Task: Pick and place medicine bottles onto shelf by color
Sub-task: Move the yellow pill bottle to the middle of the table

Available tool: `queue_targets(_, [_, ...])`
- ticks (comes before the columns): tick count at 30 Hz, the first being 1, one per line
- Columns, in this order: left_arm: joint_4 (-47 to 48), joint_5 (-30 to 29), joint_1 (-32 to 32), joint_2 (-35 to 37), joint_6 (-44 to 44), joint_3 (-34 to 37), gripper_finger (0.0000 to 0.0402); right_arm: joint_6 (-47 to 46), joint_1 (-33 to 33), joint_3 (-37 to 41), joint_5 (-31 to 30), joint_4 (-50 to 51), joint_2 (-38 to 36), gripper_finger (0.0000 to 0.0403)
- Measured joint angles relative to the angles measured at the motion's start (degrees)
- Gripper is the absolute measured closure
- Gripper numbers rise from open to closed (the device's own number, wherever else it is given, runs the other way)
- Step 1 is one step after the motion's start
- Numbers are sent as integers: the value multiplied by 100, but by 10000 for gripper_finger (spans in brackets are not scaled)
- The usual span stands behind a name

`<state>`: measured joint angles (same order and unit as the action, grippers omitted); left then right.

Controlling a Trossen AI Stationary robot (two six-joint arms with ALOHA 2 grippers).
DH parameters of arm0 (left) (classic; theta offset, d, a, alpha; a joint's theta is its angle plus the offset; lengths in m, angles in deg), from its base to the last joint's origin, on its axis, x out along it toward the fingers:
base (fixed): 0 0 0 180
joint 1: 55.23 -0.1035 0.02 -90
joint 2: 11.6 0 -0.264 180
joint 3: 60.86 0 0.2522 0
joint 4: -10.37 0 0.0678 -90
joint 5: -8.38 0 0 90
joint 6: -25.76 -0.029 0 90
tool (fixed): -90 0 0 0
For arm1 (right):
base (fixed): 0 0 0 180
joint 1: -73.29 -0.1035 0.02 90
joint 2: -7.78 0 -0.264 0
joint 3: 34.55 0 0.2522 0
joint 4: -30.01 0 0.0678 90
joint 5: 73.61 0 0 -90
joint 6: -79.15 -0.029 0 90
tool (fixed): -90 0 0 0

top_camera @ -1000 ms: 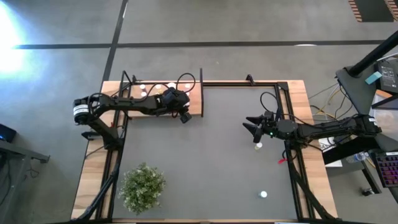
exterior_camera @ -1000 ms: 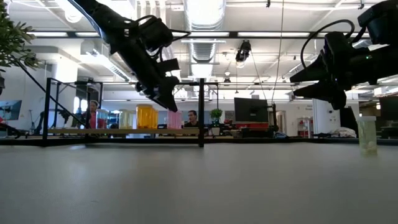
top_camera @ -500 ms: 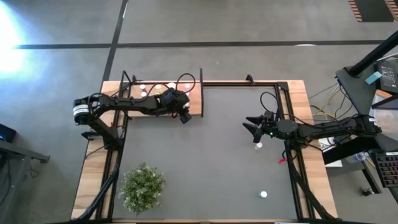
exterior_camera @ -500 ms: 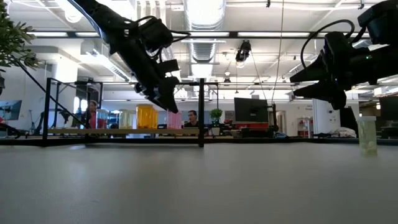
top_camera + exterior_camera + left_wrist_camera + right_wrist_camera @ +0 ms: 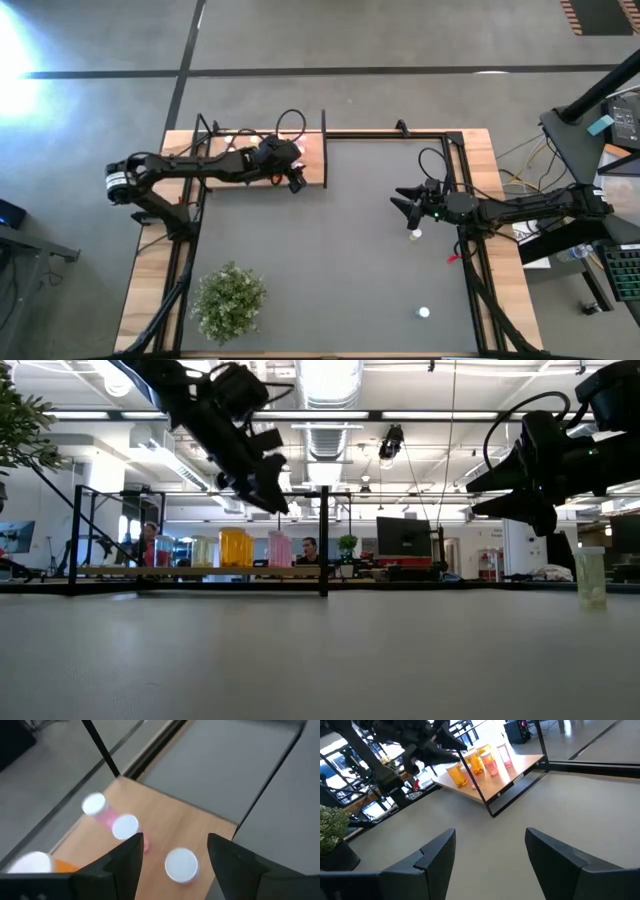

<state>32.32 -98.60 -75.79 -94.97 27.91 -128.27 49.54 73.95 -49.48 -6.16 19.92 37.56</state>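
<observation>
Pink bottle [image 5: 181, 865] stands on the shelf [image 5: 165, 820] beside other pink ones, sorted by colour. Left gripper [image 5: 172, 851] hangs above it, released. Right gripper [image 5: 404, 204] waits, spread, well away from the shelf.

Open office hall beyond the table — bright ceiling strip lights [image 5: 330, 380], exposed ducts, dark monitor [image 5: 403, 536], grey concrete floor [image 5: 400, 35]

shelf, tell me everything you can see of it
The shelf is a flat light-wood board at the table's far edge, left of centre, with thin black upright rods at its edges. It lies flat and level. White-capped bottles stand on it: orange ones and pink ones. The left hand, open, hangs above its near right corner, not touching.
</observation>
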Motion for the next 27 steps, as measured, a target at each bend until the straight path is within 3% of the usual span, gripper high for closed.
queue_targets(13, [-221, 86, 149, 867, 48, -14, 198, 1, 2, 0, 1, -1, 0, 174])
queue_targets(20, [-1612, 941, 499, 942, 52, -31, 198, 0, 0, 0, -1, 0, 0, 174])
queue_targets(27, [-2672, 1071, 1036, 909, 52, -33, 198, 0, 2, 0, 0, 0, 0, 174])
